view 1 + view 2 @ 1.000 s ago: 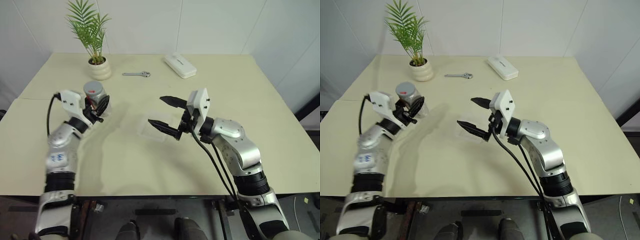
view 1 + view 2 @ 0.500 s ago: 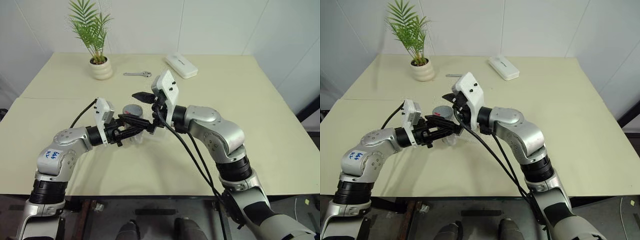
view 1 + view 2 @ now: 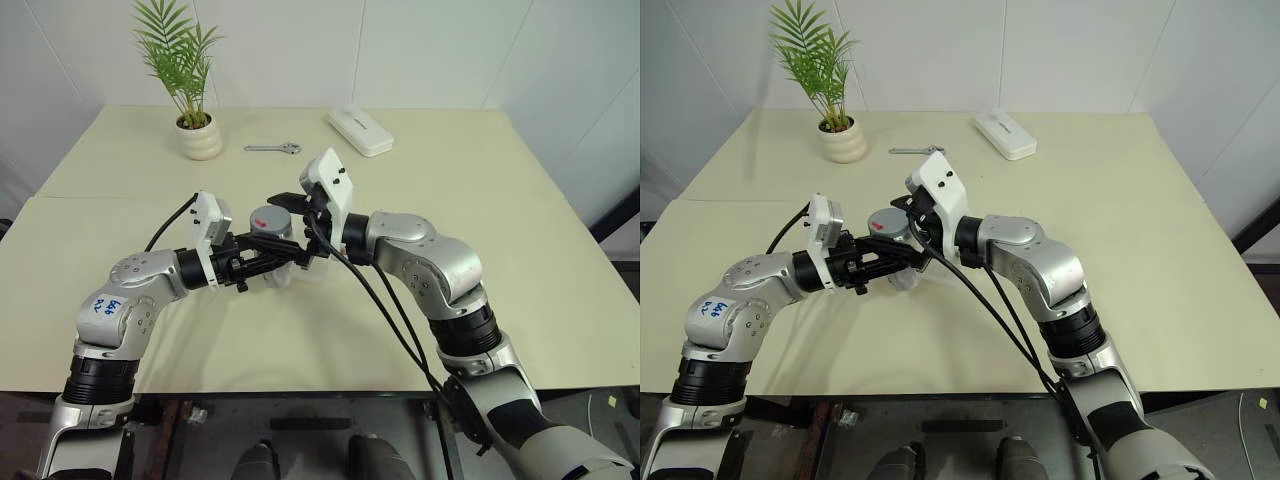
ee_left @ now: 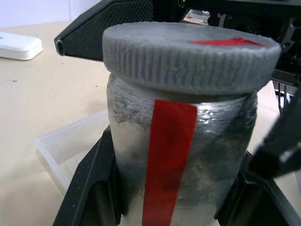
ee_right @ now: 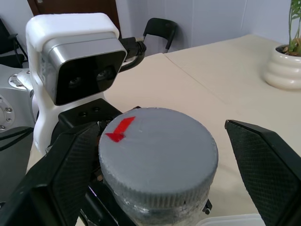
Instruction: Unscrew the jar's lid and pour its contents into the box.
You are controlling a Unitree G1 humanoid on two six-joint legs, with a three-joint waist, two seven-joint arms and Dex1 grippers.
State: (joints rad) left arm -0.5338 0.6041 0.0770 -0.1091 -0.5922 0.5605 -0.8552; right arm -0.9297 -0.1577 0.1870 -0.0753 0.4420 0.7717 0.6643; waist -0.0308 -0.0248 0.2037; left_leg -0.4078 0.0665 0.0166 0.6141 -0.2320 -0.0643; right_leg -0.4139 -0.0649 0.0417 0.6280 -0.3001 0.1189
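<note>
Worktop [image 3: 520, 250]: pale cream, broad, with a seam running across on the robot's left; white walls close behind it.
Far edge: a white ribbed plant pot [image 3: 200, 137] with a green palm, a small metal wrench [image 3: 274, 149] and a white oblong case [image 3: 360, 131], all well beyond the jar.
Jar [image 4: 181, 162]: upright, held above the worktop near its middle, a red strip down its clouded side.
Lid [image 5: 157, 153]: grey, ribbed, on the jar, a small red mark on its top.
Box [image 4: 70, 148]: clear shallow tray on the worktop, just behind and below the jar.
Contents: cannot tell through the jar's clouded wall.
Left pincer [image 3: 268, 250]: closed on the jar's body, one black finger on each side; the arm reaches level, toward the jar from the robot's left.
Right pincer [image 5: 157, 162]: spread wide, its fingers [image 5: 268, 165] standing on either side of the lid with a gap showing on one side; the arm bends in from the robot's right, the wrist level with the lid.
</note>
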